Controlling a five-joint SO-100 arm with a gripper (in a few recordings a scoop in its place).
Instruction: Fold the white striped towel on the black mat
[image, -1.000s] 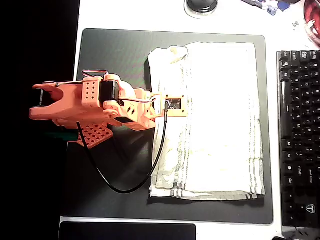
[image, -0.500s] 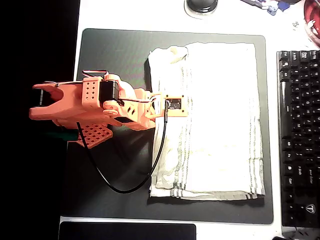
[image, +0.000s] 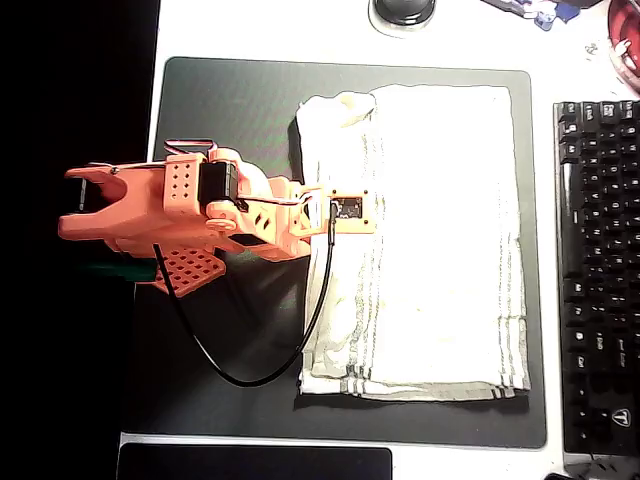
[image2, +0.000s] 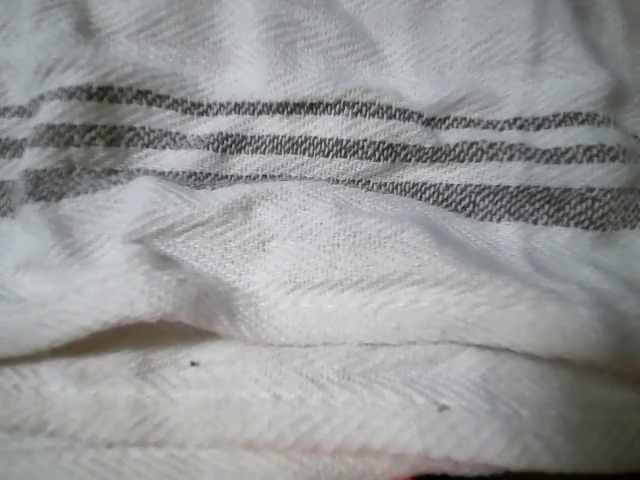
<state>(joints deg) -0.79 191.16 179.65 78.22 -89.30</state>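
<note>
The white striped towel (image: 430, 240) lies on the right half of the black mat (image: 230, 110), with its left side doubled over in layers and grey-green stripes running along the fold and the right edge. My orange arm (image: 180, 210) reaches in from the left. Its gripper (image: 320, 215) sits low over the towel's left edge, fingers hidden under the wrist and its small camera board (image: 348, 208). In the wrist view the towel (image2: 320, 260) is very close, showing three grey stripes and stacked folded edges below them.
A black keyboard (image: 598, 270) lies along the right edge of the mat. A dark round object (image: 403, 10) sits at the top, a red thing (image: 625, 50) at the top right, and a smaller black mat (image: 255, 464) at the bottom. A black cable (image: 250, 375) loops over the mat's left part.
</note>
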